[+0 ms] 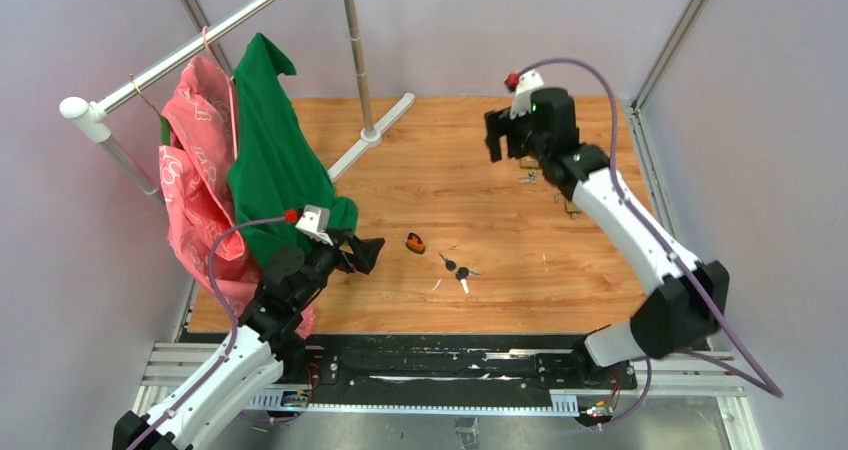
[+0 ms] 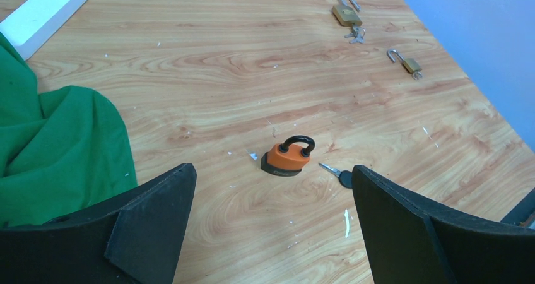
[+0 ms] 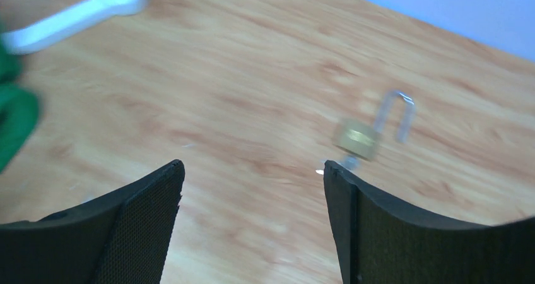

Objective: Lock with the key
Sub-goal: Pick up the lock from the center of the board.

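Note:
An orange padlock (image 1: pixel 414 242) (image 2: pixel 288 157) with a black shackle lies on the wooden table. Just right of it are black-headed keys (image 1: pixel 455 267) (image 2: pixel 339 176). My left gripper (image 1: pixel 365 253) (image 2: pixel 272 170) hovers open a little short of the orange padlock and holds nothing. At the back right, my right gripper (image 1: pixel 495 140) (image 3: pixel 252 170) is open and empty above the table. A brass padlock (image 3: pixel 358 137) (image 1: pixel 528 177) (image 2: pixel 346 12) with its shackle up lies just beyond the right finger. The right wrist view is blurred.
A smaller brass padlock (image 1: pixel 571 208) (image 2: pixel 409 63) lies near the right edge of the table. Green cloth (image 1: pixel 275 160) (image 2: pixel 57 145) and a pink bag (image 1: pixel 195 190) hang from a white rack (image 1: pixel 360 60) at the left; its base (image 3: pixel 94 6) rests on the table.

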Robot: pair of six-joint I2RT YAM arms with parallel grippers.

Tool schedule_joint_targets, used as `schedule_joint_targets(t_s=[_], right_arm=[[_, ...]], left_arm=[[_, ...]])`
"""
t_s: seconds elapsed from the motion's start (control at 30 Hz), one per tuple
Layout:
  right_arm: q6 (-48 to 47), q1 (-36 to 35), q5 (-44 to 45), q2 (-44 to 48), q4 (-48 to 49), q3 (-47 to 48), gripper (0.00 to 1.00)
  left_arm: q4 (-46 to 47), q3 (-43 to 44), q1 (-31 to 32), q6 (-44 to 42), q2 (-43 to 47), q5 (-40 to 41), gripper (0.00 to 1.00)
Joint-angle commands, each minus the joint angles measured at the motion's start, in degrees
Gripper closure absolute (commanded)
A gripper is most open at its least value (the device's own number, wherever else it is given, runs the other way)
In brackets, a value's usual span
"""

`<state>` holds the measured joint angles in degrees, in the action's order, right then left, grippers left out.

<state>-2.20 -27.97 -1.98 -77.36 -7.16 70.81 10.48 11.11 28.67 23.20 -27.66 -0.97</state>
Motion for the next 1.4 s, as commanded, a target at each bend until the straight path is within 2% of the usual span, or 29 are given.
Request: schedule_joint_targets(t_s=[0.0,0.03,0.13,0.23,0.43,0.6,0.97,1.07,1.13,1.3,1.37], right_arm=[[5.35,10.25,10.47,-13.33,-28.59,14.64,0.17],[5.0,11.42,12.61,-16.44,-29.66,16.9,0.16],[4.87,15.41,10.27,-26.16,-34.1,24.95,0.14],[3.54,17.74,13.72,-35.75,-38.4,33.49,0.13],[2.58,21.19,5.58,-50.4,-43.6,48.23,0.13],[-0.05,21.45,3.72,-56.5,-43.24,52.55,0.12],[1.87,21.66,5.31,-66.55,-44.42,58.24,0.15],[1.85,21.89,1.23,-67.32,-44.24,57.74,0.26],[1.85,21.98,-0.46,-67.25,-44.38,57.35,0.44],[1.85,22.16,-7.19,-63.98,-44.29,53.4,0.59],[1.85,22.16,-10.14,-62.38,-44.42,51.52,0.71]], left_arm=[[1.67,-0.88,-0.45,1.13,0.4,0.8,0.0],[1.65,-0.8,-0.45,1.01,0.41,0.82,0.0],[1.59,-0.89,-0.53,0.4,0.75,0.8,0.0],[1.57,-0.95,-0.63,0.15,0.78,0.8,0.0],[2.07,-1.08,-0.73,0.48,-0.64,0.8,0.0],[2.48,-1.18,-0.73,0.62,-1.96,0.82,0.0],[2.79,-1.33,-0.76,0.94,-3.08,0.8,0.0],[2.86,-1.35,-0.72,1.18,-3.1,0.8,0.0],[2.88,-1.33,-0.72,1.14,-3.1,0.8,0.0],[2.9,-1.34,-0.74,1.23,-2.84,0.8,0.0],[2.88,-1.35,-0.73,1.58,-2.56,0.8,0.0]])
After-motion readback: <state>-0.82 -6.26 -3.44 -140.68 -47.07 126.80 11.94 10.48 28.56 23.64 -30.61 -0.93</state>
